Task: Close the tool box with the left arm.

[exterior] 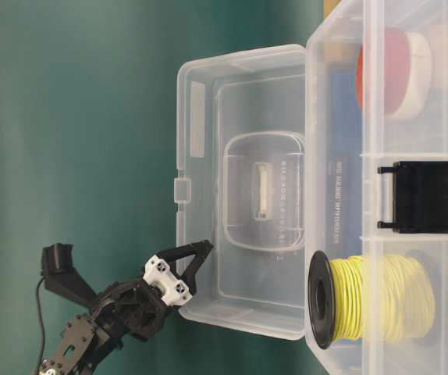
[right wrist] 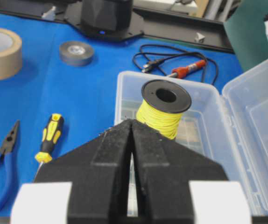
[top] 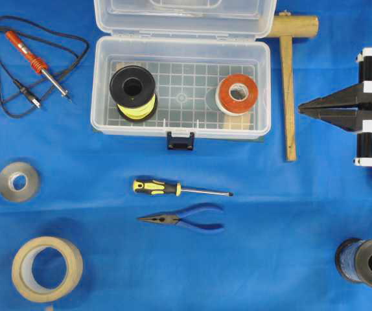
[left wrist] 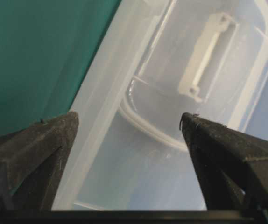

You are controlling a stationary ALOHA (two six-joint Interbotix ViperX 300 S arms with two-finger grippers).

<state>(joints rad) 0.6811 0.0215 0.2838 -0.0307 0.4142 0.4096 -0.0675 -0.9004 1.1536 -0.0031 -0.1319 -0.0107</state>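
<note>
The clear tool box [top: 102,84] stands open at the back of the blue table, its lid [top: 179,16] tipped up and back and its dark latch [top: 180,139] at the front. It holds a yellow wire spool [top: 133,92] and a red tape roll [top: 238,94]. My left gripper [exterior: 200,262] is open behind the upright lid [exterior: 240,180], near its lower outer edge; whether it touches the lid I cannot tell. In the left wrist view the gripper [left wrist: 129,116] is spread before the lid [left wrist: 171,140]. It is out of the overhead view. My right gripper [top: 306,109] is shut and empty, right of the box.
A wooden mallet [top: 288,84] lies right of the box and a soldering iron [top: 37,61] with its cord left of it. In front lie a screwdriver [top: 173,188], blue pliers [top: 186,218], grey tape [top: 18,181], masking tape [top: 46,267] and a dark spool [top: 367,262].
</note>
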